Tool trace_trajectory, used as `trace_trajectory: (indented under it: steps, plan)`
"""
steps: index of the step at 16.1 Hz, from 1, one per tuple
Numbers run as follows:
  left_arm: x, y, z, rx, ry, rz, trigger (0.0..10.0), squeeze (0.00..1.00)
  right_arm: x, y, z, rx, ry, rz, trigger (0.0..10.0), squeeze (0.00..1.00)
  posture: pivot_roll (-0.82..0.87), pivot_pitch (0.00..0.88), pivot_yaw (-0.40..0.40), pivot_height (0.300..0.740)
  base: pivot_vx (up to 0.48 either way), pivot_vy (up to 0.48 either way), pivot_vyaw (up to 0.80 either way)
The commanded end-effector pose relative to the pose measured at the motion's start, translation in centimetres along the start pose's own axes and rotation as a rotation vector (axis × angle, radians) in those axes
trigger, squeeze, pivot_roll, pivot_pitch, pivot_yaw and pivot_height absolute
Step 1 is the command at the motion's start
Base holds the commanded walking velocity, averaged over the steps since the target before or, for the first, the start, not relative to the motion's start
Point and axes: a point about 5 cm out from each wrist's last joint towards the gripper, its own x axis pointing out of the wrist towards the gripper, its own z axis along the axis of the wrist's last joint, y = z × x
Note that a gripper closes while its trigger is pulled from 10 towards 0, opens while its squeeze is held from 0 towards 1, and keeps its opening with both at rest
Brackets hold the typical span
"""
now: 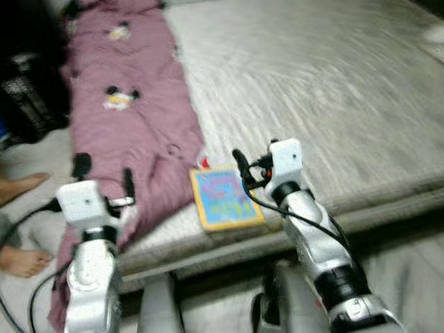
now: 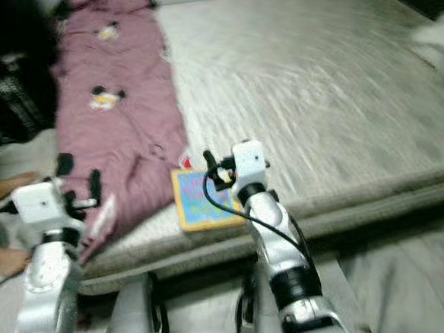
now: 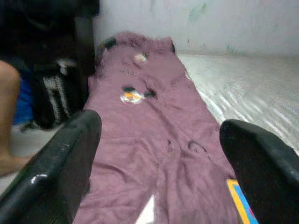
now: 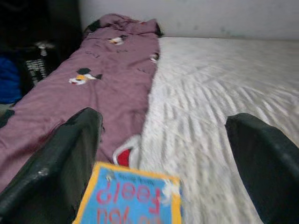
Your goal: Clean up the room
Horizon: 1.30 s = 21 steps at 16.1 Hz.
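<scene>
Book [image 1: 224, 197] with a yellow border and blue cover lies flat on the bed [image 1: 338, 90], close to its near edge and just right of a mauve blanket [image 1: 130, 112] printed with cartoon mice (the blanket runs from the far end of the bed down over the near left corner). The right gripper [image 4: 163, 158] is held well above the bed, by the right side of the book, its jaws spread wide and holding nothing; in its wrist view the book's upside-down pink lettering sits between the two black fingers [image 4: 56, 163]. The left gripper [image 3: 159, 168] is held over the lower part of the blanket, jaws also wide open and empty. At the far left, a person's bare feet [image 1: 23, 260] rest on the floor beside a dark bag [image 1: 26, 96].
</scene>
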Motion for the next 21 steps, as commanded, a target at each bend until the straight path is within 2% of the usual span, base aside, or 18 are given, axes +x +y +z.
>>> trace_trajectory:
  steps: [1, 3, 6, 9, 14, 16, 18, 21]
  plan:
    - [-0.6, 0.8, -0.6, 0.02, 0.017, 0.024, 10.0, 0.0, 0.5, 0.4, 0.6, -0.006, -0.014, 0.024, 10.0, 0.0, 0.06, 0.138, -0.003, 0.615, 0.0, 0.0, 0.0]
    - [-0.7, 0.7, -1.0, 0.063, 0.059, 0.079, 10.0, 0.0, 0.6, 0.5, 0.6, -0.01, -0.011, 0.03, 10.0, 0.0, 0.06, 0.143, -0.008, 0.615, 0.0, 0.0, 0.0]
    - [-0.8, 0.7, -1.4, -0.047, 0.085, 0.038, 10.0, 0.0, 0.6, 0.5, 0.7, -0.012, -0.012, 0.03, 10.0, 0.0, 0.06, 0.149, -0.012, 0.615, 0.0, 0.0, 0.0]
    - [-0.6, 0.9, -1.6, -0.053, 0.108, 0.053, 10.0, 0.0, 0.6, 0.4, 0.8, -0.015, -0.018, 0.027, 10.0, 0.0, 0.06, 0.154, -0.014, 0.615, 0.0, 0.0, 0.0]
    - [-0.2, 0.7, -1.3, -0.071, 0.1, 0.051, 10.0, 0.0, 0.6, 0.4, 0.8, -0.007, -0.019, 0.026, 10.0, 0.0, 0.05, 0.154, -0.012, 0.565, 0.0, 0.0, 0.0]
    - [0.2, 0.4, -1.2, -0.095, 0.095, 0.05, 10.0, 0.0, 0.6, 0.3, 0.8, -0.005, -0.019, 0.025, 10.0, 0.0, 0.05, 0.154, -0.012, 0.54, 0.0, 0.0, 0.0]
    - [1.0, -0.1, -1.2, -0.106, 0.096, 0.05, 10.0, 0.0, 0.5, 0.2, 0.9, -0.004, -0.021, 0.023, 10.0, 0.0, 0.05, 0.156, -0.013, 0.54, 0.0, 0.0, 0.0]
    - [2.2, -0.8, -1.6, -0.167, 0.135, 0.061, 10.0, 0.0, 0.4, -0.4, 1.3, -0.022, -0.032, 0.011, 10.0, 0.0, 0.04, 0.153, -0.018, 0.54, 0.0, 0.0, 0.0]
